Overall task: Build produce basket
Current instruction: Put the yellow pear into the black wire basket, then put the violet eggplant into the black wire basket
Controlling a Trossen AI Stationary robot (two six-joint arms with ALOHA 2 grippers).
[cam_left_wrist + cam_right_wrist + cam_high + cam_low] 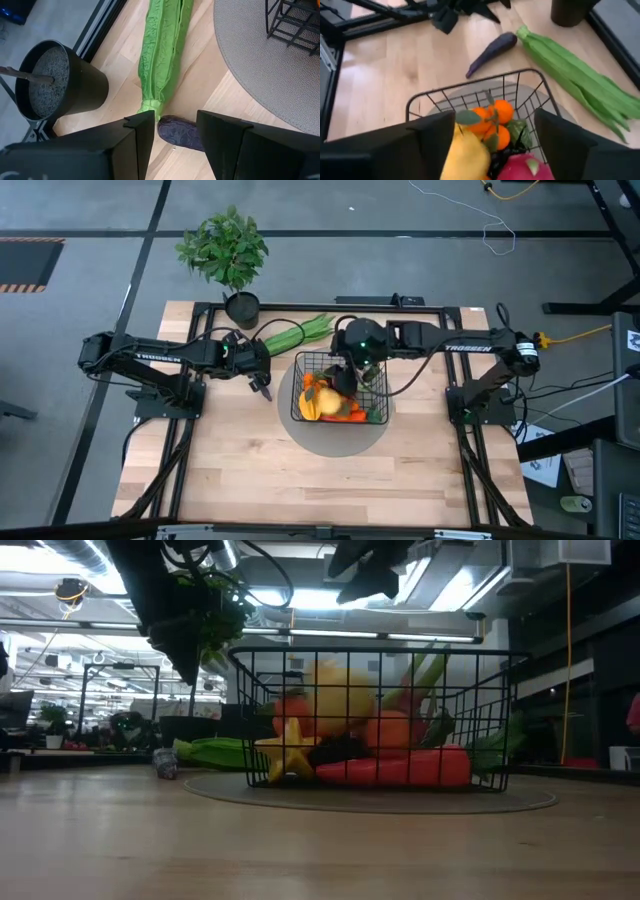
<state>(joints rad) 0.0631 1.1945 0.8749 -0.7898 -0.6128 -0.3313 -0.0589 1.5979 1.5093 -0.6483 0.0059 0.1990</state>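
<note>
Spread left tool [175, 137] over wrinkled purple eggplant [181, 133]; right tool [492, 145] released above wire basket [470, 92].

Both grippers' fingers [137, 145] [432, 137] apart, empty.

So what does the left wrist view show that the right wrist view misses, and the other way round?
Only the left wrist view looks into the round black pot, with its grey gravel filling. Only the right wrist view looks into the black wire-grid basket, at the orange tangerines, a yellow fruit and the pink dragon fruit. Both show the long green stalk bundle and the dark purple vegetable on the wooden table.
</note>
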